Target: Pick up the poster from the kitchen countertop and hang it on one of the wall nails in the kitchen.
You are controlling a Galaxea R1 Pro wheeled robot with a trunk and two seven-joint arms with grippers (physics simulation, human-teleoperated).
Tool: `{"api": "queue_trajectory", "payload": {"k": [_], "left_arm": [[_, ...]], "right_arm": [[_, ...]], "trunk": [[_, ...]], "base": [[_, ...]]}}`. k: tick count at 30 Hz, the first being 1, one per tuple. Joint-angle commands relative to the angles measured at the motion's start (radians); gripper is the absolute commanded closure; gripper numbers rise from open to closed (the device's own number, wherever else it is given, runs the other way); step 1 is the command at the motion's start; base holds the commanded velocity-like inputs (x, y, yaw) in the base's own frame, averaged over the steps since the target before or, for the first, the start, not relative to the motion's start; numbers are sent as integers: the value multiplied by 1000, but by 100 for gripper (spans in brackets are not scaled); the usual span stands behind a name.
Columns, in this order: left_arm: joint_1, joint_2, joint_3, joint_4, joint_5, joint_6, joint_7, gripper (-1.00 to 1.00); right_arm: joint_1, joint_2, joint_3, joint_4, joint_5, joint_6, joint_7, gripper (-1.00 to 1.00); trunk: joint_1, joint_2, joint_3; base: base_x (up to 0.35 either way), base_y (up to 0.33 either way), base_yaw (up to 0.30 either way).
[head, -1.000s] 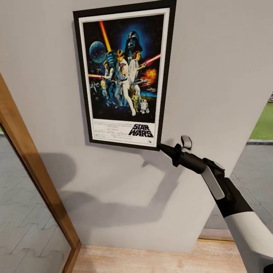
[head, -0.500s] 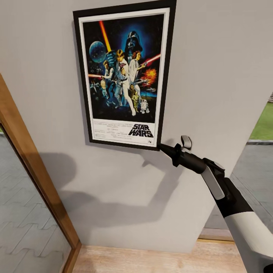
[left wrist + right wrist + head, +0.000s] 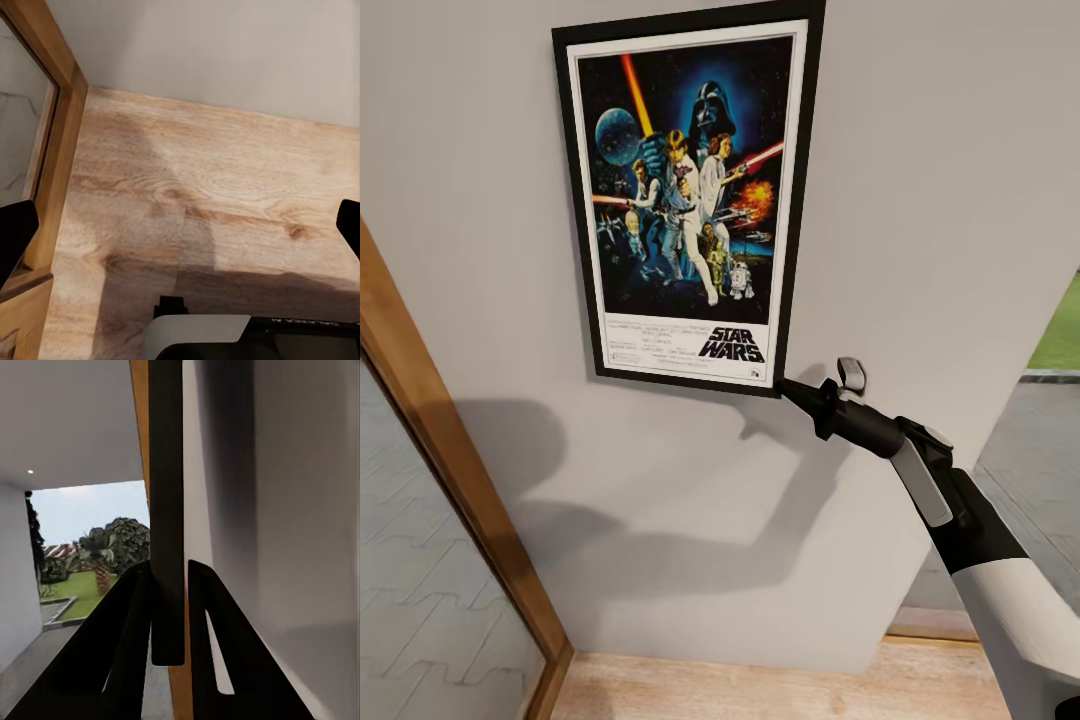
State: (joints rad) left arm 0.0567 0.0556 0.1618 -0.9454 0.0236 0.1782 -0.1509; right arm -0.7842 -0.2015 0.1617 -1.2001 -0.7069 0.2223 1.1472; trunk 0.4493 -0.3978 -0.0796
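black-framed, the poster (image 3: 685, 195) lies flat against the grey wall (image 3: 920, 180), upright. the right gripper (image 3: 788, 388) reaches up from below and to the right, its fingers pinched on the poster's lower right corner; the right wrist view shows the frame edge (image 3: 166, 510) clamped between them. the left gripper's (image 3: 180, 240) fingertips (image 3: 15, 236) sit spread wide over wooden floor (image 3: 210, 187).

The right gripper (image 3: 788, 388) is boxed in: the poster (image 3: 690, 195) frame edge sits pinched between its fingers (image 3: 127, 637), and the grey wall (image 3: 920, 200) lies right behind it. Below and out to the side of the pincer it's bare wall and open air. The wooden door frame (image 3: 450, 470) stands well apart.
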Motion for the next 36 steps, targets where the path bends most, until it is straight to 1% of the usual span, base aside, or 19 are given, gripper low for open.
{"api": "queue_trajectory", "payload": {"k": [1, 11, 15, 33, 36], "left_arm": [[0, 0, 2, -3, 2, 7, -6, -100], [0, 0, 2, -3, 2, 7, -6, -100], [0, -3, 3, 3, 1, -15, -6, -100], [0, -5, 3, 1, 1, -13, -6, -100], [0, -4, 3, 1, 1, -24, -6, -100]], "right_arm": [[-1, -1, 2, 1, -13, 14, 5, 100], [-1, -1, 3, 1, -13, 14, 5, 100], [4, -3, 4, -10, -8, 21, 5, 100], [4, -3, 4, -8, -8, 19, 5, 100], [5, -3, 4, -6, -8, 14, 5, 100]], "trunk": [[1, -2, -2], [1, -2, -2], [1, -2, -2], [1, -2, -2], [1, -2, -2]], "base": [[19, 0, 0], [6, 0, 0], [0, 0, 0], [0, 0, 0], [67, 0, 0]]}}
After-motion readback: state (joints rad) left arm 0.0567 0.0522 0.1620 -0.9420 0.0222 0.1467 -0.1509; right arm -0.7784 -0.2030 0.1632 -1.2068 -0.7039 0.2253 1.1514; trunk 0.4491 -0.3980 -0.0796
